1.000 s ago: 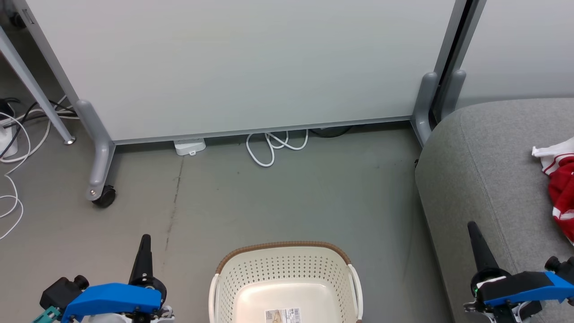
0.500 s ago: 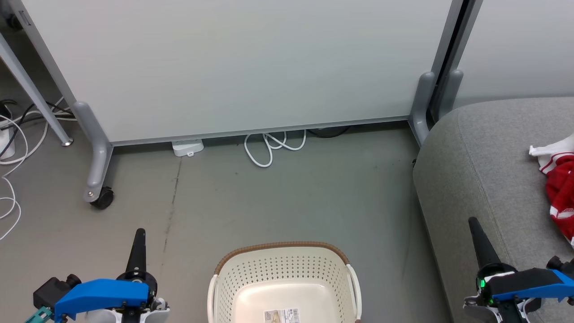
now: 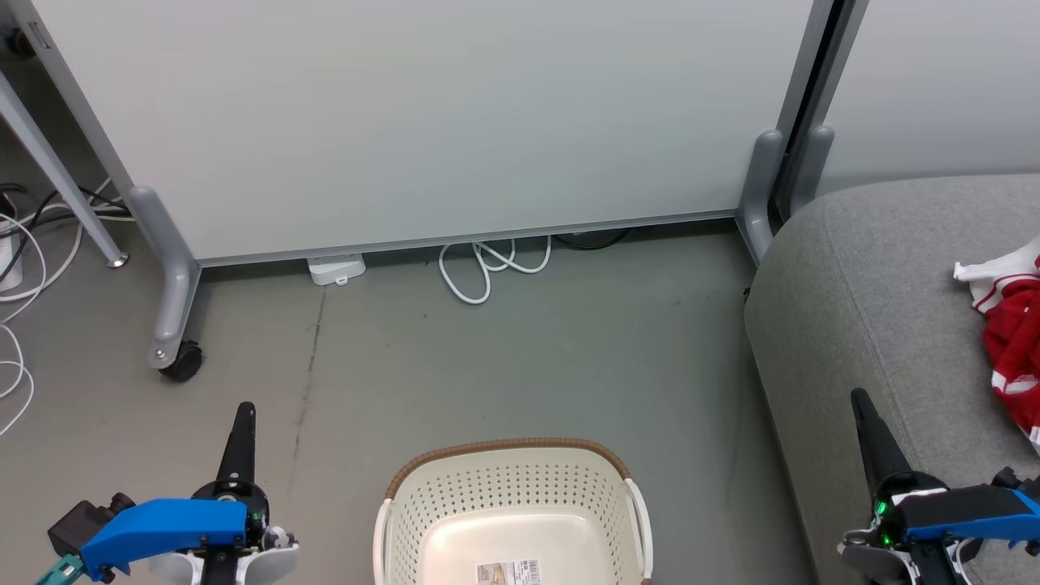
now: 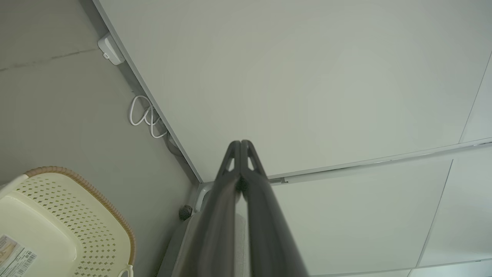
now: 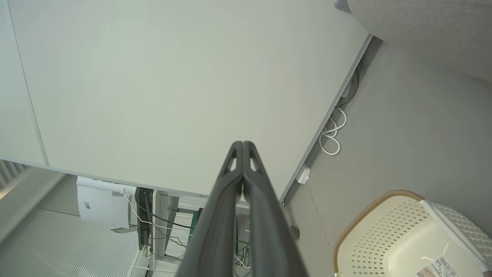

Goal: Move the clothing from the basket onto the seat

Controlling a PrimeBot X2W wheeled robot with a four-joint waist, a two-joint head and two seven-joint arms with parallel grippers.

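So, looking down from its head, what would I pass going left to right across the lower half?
left gripper → basket → right gripper → red and white clothes, lying on the sofa

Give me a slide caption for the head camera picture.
Left gripper and right gripper, both shut, flank the basket, no garments in its visible part; the clothing lies on the seat.

Nothing legible from here. The label [image 3: 510,571] inside the basket [image 3: 504,487] carries a barcode. Its print is too small to read.
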